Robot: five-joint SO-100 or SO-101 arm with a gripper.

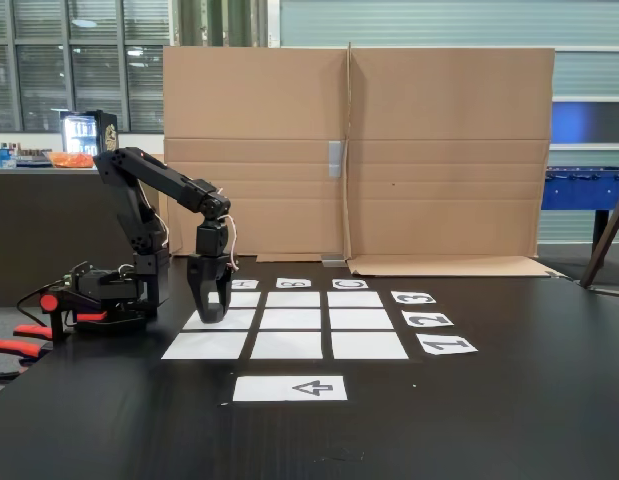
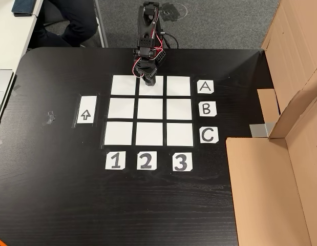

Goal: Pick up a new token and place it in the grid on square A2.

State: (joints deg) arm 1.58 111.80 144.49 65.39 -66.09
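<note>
Black table point(image 2: 56, 195) carries our grid point(image 2: 122, 108), and we see the gripper point(image 2: 149, 79) down over A2 point(image 2: 152, 90), presumably to set a token; jaws' spacing and token unclear.

The black table point(image 2: 56, 195) lies flat and open around the grid point(image 2: 150, 109); the paper squares, the arrow sheet point(image 2: 86, 109) and the letter and number labels are flat, blocking nothing. The arm's gripper point(image 2: 150, 78) hangs over square A2 point(image 2: 150, 90), covering it from above. A cardboard wall point(image 1: 359, 150) stands beyond the letter labels, closing that side.
</note>
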